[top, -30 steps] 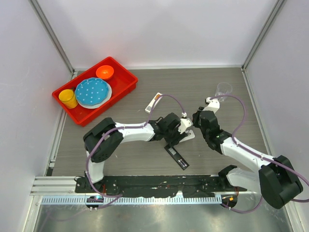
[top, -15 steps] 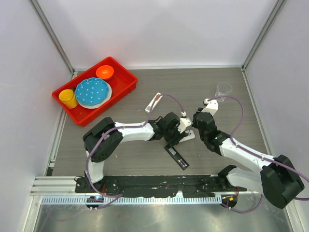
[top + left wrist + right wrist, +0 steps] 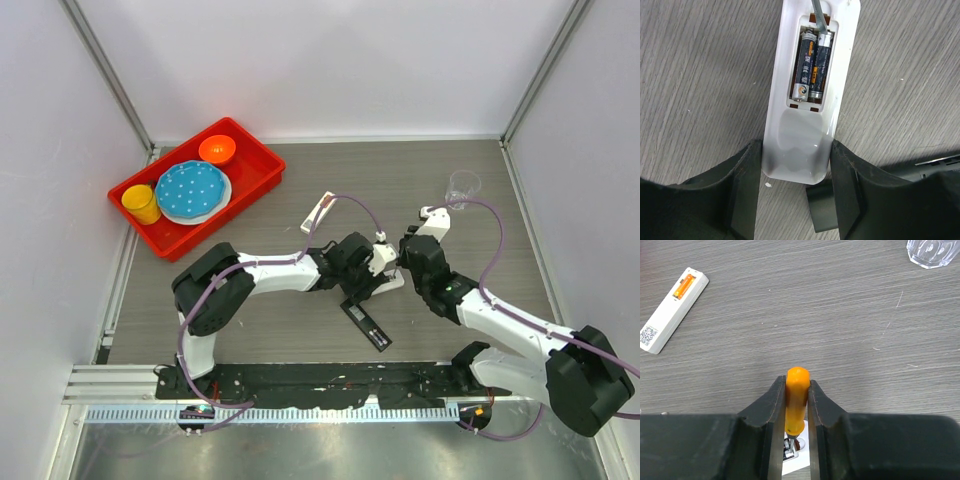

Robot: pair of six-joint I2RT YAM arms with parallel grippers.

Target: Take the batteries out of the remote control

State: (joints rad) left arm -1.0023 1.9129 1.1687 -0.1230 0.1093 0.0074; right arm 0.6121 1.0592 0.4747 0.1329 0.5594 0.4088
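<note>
A white remote control (image 3: pixel 799 150) lies face down with its battery bay uncovered. Two dark batteries (image 3: pixel 812 67) with orange print lie side by side in the bay. My left gripper (image 3: pixel 796 152) is shut on the remote's near end, one jaw against each long side. My right gripper (image 3: pixel 797 386) is shut on an orange-handled screwdriver (image 3: pixel 797 390) that points down. Its metal tip (image 3: pixel 820 17) reaches into the far end of the bay, over the batteries' ends. In the top view both grippers meet over the remote (image 3: pixel 390 282) at mid-table.
A second white remote (image 3: pixel 318 212) with an orange cell showing (image 3: pixel 684 286) lies farther back. A long black piece (image 3: pixel 366 324) lies just in front of the held remote. A clear glass (image 3: pixel 462 185) stands at the right. The red tray (image 3: pixel 262 172) of dishes sits at the back left.
My right arm has edged slightly left, toward the remote, with the screwdriver still in its grip. The left gripper and the remote have not moved.
</note>
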